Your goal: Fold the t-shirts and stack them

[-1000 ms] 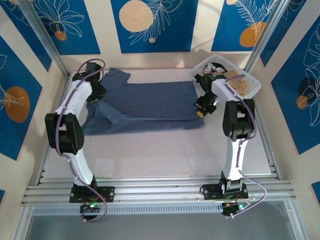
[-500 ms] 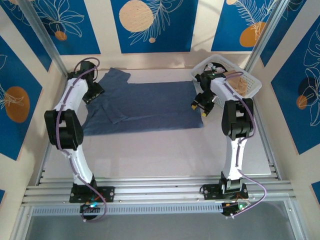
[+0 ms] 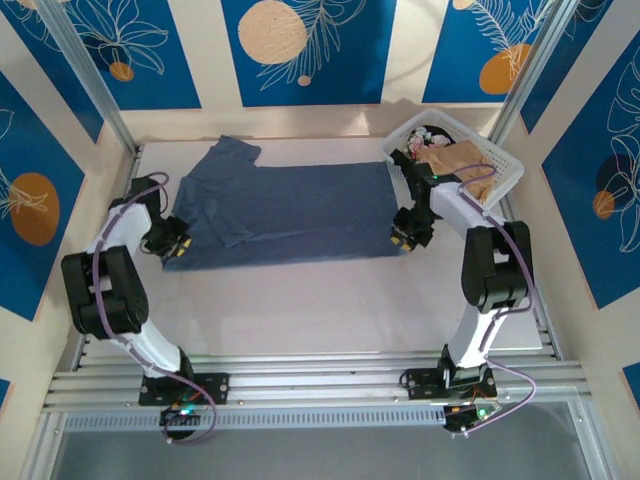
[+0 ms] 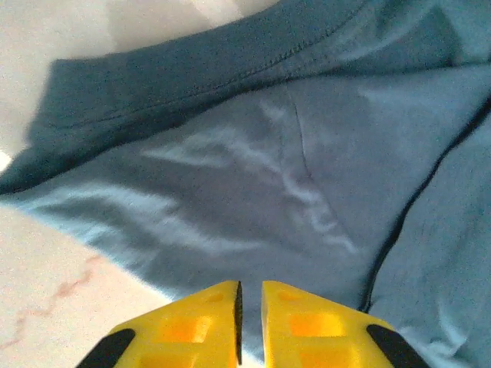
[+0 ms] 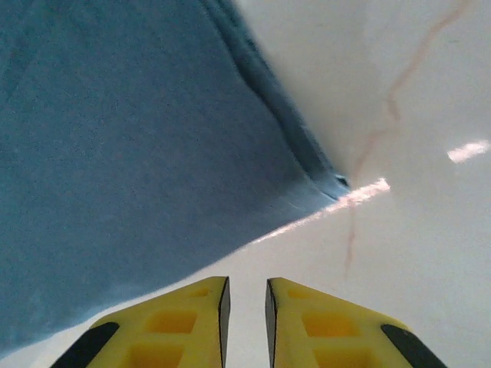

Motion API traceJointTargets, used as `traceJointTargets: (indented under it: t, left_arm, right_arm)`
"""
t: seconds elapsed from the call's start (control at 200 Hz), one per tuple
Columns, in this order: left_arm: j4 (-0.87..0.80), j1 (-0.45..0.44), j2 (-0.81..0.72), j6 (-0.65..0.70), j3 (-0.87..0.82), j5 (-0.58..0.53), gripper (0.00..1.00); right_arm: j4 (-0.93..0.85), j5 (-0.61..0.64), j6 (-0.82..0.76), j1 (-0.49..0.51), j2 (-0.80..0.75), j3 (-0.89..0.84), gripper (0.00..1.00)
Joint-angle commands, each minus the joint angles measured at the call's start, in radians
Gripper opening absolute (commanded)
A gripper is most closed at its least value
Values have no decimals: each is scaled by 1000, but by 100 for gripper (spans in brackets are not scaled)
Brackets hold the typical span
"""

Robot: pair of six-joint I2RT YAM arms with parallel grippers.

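Judging from the table (image 3: 300,310), folding has barely begun: the slate-blue t-shirt (image 3: 300,215) lies spread across its far half, one left flap turned in, nothing stacked. The near half offers open room, while the white basket (image 3: 508,172) crowds the far right. The left gripper (image 3: 172,247) and right gripper (image 3: 403,238) sit at the shirt's near corners, jaws nearly together, holding nothing.

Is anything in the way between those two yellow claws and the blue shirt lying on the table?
Nothing visible does. The left gripper is at the blue t-shirt's near-left corner and the right gripper at its near-right corner, with no object between either and the cloth. The white basket stands off to the far right.
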Motion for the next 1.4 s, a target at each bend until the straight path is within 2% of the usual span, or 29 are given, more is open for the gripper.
traceJointTargets:
  t: [0.0, 0.195, 0.395, 0.545, 0.74, 0.795, 0.86, 0.92, 0.98, 1.035, 1.1, 1.165, 1.245, 1.395]
  left_arm:
    - [87, -8, 57, -69, -25, 47, 14]
    - [88, -16, 117, -73, -31, -26, 12]
    - [18, -10, 53, -58, -139, -146, 10]
    - [18, -1, -31, -58, -258, -133, 10]
    - [-86, 24, -191, -49, -337, -152, 12]
    - [-91, 35, -230, -48, -348, -123, 16]
    - [-92, 32, -251, -58, -325, -53, 26]
    - [-92, 7, -263, -93, -284, -1, 35]
    - [-81, -44, -282, -143, -248, 27, 40]
    - [-71, -99, -287, -202, -232, 56, 42]
    - [-55, -155, -280, -278, -241, 94, 43]
    - [-27, -202, -276, -355, -268, 109, 44]
    - [-4, -251, -267, -423, -293, 101, 45]
    - [-18, -290, -221, -452, -280, 69, 46]
  right_arm:
    - [46, -7, 11, 35, 53, 23, 22]
    - [35, 70, 7, 66, 178, 112, 21]
    - [-101, 124, -33, 85, 271, 150, 20]
    - [-118, 68, -37, 90, 185, 5, 20]
    - [-107, 11, -30, 124, 10, -176, 23]
    - [-99, -7, -38, 137, -24, -185, 26]
    - [-85, -11, -59, 160, -55, -163, 31]
    - [-68, -20, -84, 182, -82, -127, 36]
    - [-31, -77, -111, 191, -97, -97, 40]
    - [31, -176, -130, 186, -105, -92, 42]
    - [120, -349, -141, 168, -90, -97, 43]
    - [162, -435, -137, 158, -72, -89, 43]
    - [171, -450, -142, 164, -69, -68, 44]
    - [136, -416, -166, 177, -65, -39, 44]
